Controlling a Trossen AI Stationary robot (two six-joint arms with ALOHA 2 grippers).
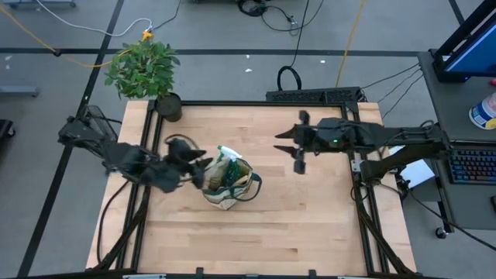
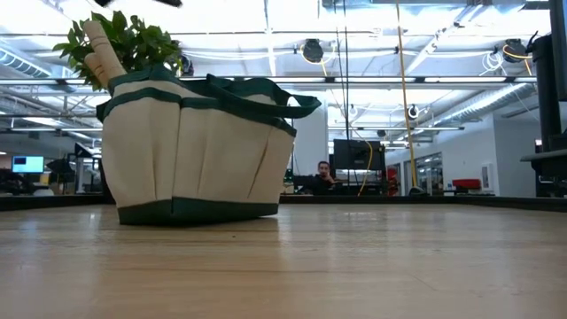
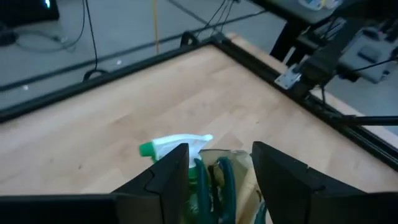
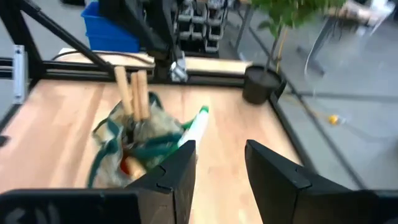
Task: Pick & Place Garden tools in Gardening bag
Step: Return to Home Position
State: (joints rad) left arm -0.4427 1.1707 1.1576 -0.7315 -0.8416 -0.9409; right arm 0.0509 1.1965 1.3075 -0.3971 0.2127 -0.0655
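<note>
The beige gardening bag with green trim stands on its flat bottom at the table's middle; it also shows in the low view and the right wrist view. Three wooden tool handles and the green spray bottle with its white trigger stick out of the bag. Something red lies inside it. My left gripper is open just left of the bag, above its rim, with the spray bottle's head showing past its fingers. My right gripper is open and empty, right of the bag.
A potted green plant in a black pot stands at the table's far left corner. A black frame runs along the table's edges. Bare wood lies between the bag and the near edge.
</note>
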